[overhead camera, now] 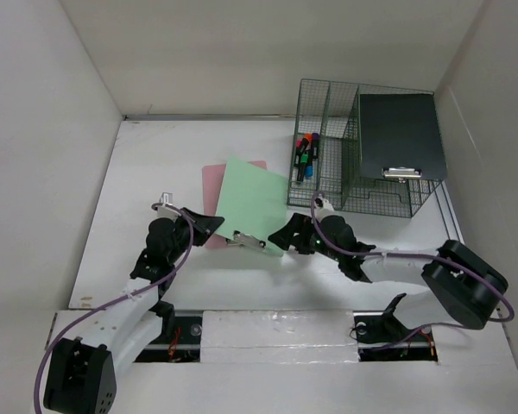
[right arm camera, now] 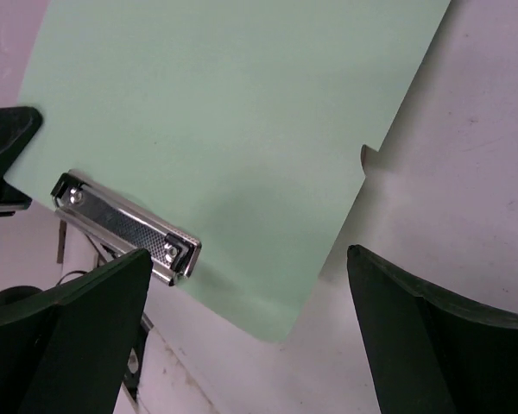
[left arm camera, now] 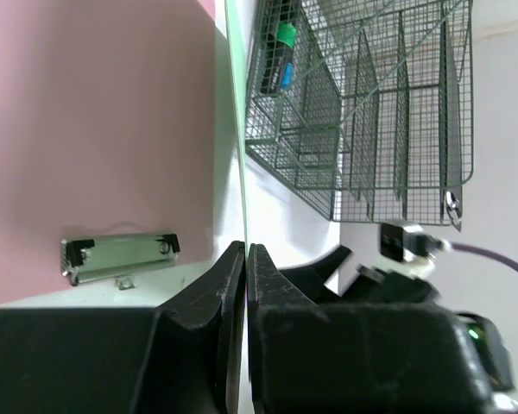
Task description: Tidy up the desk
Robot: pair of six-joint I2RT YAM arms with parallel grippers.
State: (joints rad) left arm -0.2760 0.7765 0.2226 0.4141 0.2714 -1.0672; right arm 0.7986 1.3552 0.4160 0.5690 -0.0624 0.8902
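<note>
- The bench (overhead camera: pixel 155 164) is a broad, flat white top, smooth and matte, flanked by upright white panels (overhead camera: pixel 52 129).
- Held up above mid-bench is a thin, stiff pale-green clipboard (overhead camera: pixel 255 203) with a shiny metal clip (right arm camera: pixel 125 228). It overlaps a pink clipboard (overhead camera: pixel 214 185).
- At the far right corner stands a green wire-mesh rack (overhead camera: pixel 328 138), holding markers (overhead camera: pixel 305 155) and a dark clipboard (overhead camera: pixel 401 134).
- The left fingers (left arm camera: pixel 229 285) are pinched together on the green clipboard's thin edge.
- The right fingers (right arm camera: pixel 86 319) are spread wide over its clip end, holding nothing.
</note>
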